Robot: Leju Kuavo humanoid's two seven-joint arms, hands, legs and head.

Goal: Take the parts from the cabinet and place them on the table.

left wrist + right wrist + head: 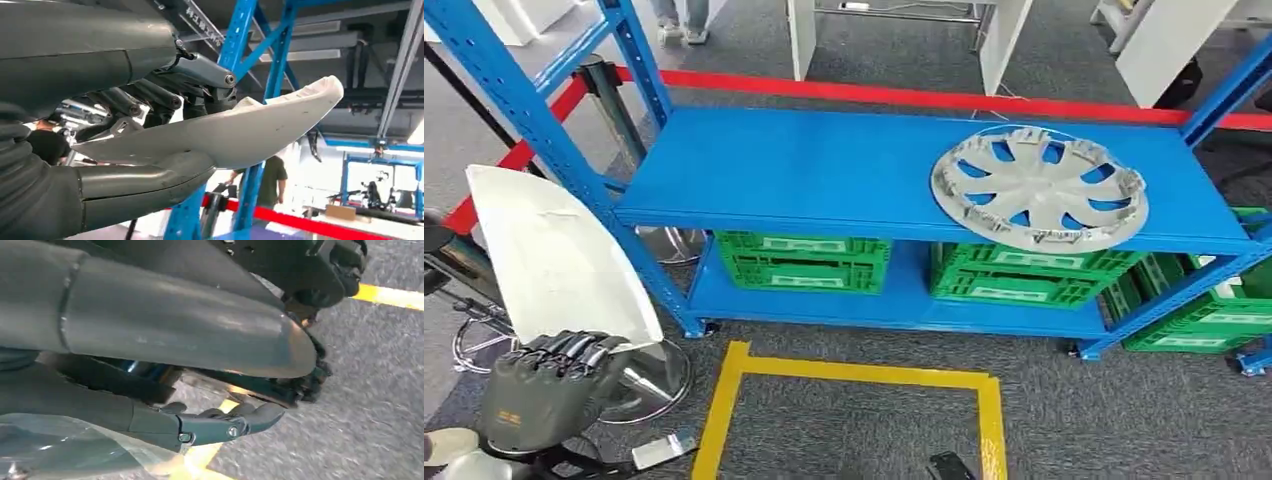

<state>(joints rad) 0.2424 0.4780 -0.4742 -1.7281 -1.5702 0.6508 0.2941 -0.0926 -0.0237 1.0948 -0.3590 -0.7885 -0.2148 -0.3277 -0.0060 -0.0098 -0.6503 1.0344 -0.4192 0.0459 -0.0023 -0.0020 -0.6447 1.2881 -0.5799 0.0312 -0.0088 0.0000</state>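
A long white curved panel (554,250) stands upright at the left, held at its lower end by my left hand (549,385). In the left wrist view the thumb and dark fingers of that hand (150,100) clamp the panel (250,130) from both sides. A silver wheel cover (1036,188) lies flat on the right part of the blue cabinet's top shelf (804,170), well away from the hand. My right hand (210,355) hangs over the grey carpet with its fingers (225,425) loosely extended and nothing in them.
Green crates (804,262) (1014,275) sit on the lower shelf, another (1204,315) stands right of the cabinet. A yellow tape rectangle (844,372) marks the carpet in front. A red barrier tape (904,97) runs behind. A stanchion base (649,380) stands near my left hand.
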